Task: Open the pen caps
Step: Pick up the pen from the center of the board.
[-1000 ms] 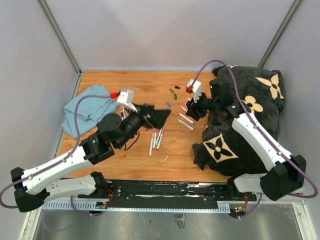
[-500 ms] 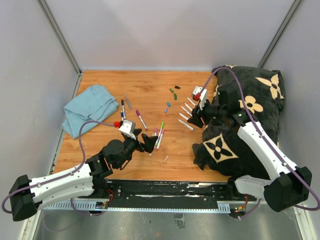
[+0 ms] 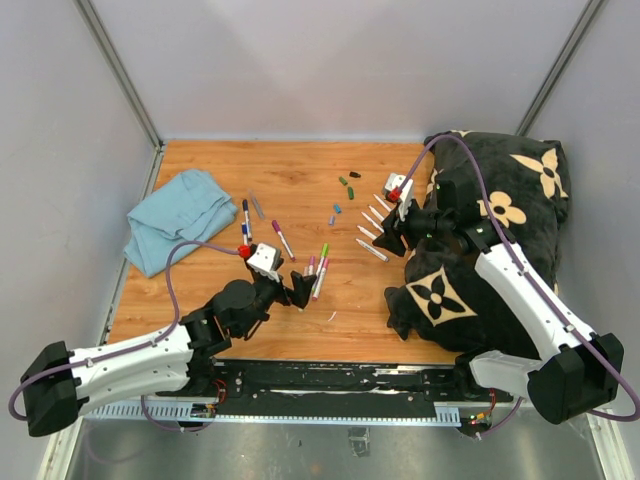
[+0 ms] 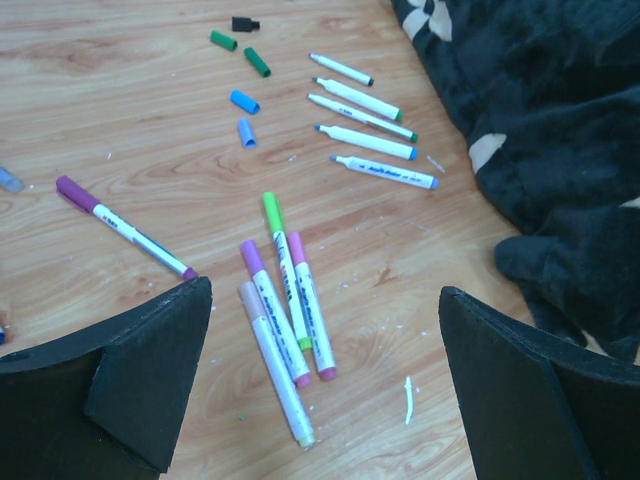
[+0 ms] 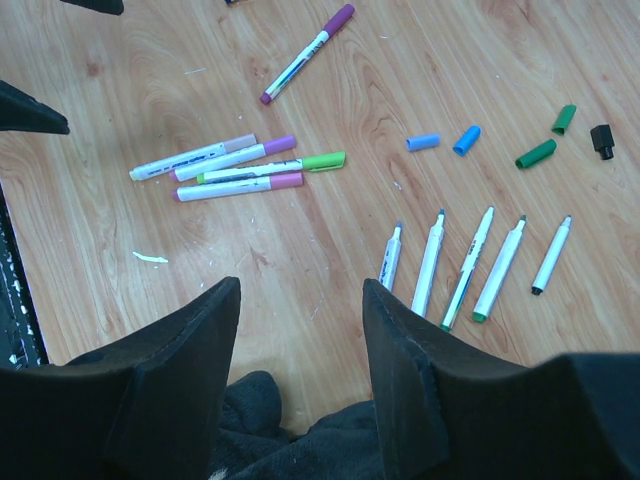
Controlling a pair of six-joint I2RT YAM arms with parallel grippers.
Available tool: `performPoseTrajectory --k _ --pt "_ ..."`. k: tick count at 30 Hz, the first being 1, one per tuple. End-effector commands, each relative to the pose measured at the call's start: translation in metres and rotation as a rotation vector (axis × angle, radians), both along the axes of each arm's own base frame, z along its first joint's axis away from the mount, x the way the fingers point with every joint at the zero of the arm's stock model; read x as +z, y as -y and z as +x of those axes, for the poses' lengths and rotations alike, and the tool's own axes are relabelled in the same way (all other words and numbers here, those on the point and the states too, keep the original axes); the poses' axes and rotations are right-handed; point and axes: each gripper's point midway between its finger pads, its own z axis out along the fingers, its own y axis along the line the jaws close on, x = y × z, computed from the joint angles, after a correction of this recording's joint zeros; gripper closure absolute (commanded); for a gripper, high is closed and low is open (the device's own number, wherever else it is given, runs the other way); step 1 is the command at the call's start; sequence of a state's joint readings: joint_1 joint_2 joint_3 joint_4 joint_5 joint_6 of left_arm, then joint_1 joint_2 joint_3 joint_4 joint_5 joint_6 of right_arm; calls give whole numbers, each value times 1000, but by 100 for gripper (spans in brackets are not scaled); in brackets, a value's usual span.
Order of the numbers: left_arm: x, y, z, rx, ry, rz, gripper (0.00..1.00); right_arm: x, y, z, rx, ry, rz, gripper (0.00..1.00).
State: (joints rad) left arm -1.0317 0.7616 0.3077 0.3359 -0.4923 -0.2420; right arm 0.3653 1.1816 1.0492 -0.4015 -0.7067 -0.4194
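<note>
while the left gripper [image 4: 322, 300] hangs low over the near part of the wooden table [image 3: 300, 170], its jaws stand as wide apart as they go and grip nothing. under the gap lies a huddle of four markers [image 4: 285, 300] with their pen caps [image 4: 271, 208] on, one green, one purple, one pink and one pale, the barrels touching or just beside each other. a fifth capped marker [image 4: 130, 230], purple at its end, lies apart from them, off to the left in the left wrist view. farther out, five loose caps [image 4: 245, 101] sit on the bare wood: two green, two blue and one black, near together and just beside a row of five uncapped pens [image 4: 370, 140] that lie side by side with their tips showing. the right gripper [image 5: 300, 290] hovers at the edge of the black cushion [image 3: 500, 250] with pale flower marks, just beside that row; its jaws are partly apart and there is nothing between them. from above, a blue cloth [image 3: 175, 220] lies crumpled at the table's left side, and three more pens [image 3: 245, 212] lie near it, too small to tell much about their ends.
</note>
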Motion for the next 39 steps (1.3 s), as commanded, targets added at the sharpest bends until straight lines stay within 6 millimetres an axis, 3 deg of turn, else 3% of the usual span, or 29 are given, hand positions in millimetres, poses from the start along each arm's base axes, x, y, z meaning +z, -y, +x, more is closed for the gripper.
performPoseTrajectory --k 1,13,25,39 --pt "-4 3 3 0 15 50 1 1 3 1 5 26 3 47" --pt "-43 10 9 11 -84 191 1 -9 4 5 -3 3 -12 46" --pt "-54 20 9 -24 -109 191 1 -15 3 6 1 -16 -16 46" --pt "-59 18 17 -36 -147 152 1 -17 3 6 3 -20 -19 46"
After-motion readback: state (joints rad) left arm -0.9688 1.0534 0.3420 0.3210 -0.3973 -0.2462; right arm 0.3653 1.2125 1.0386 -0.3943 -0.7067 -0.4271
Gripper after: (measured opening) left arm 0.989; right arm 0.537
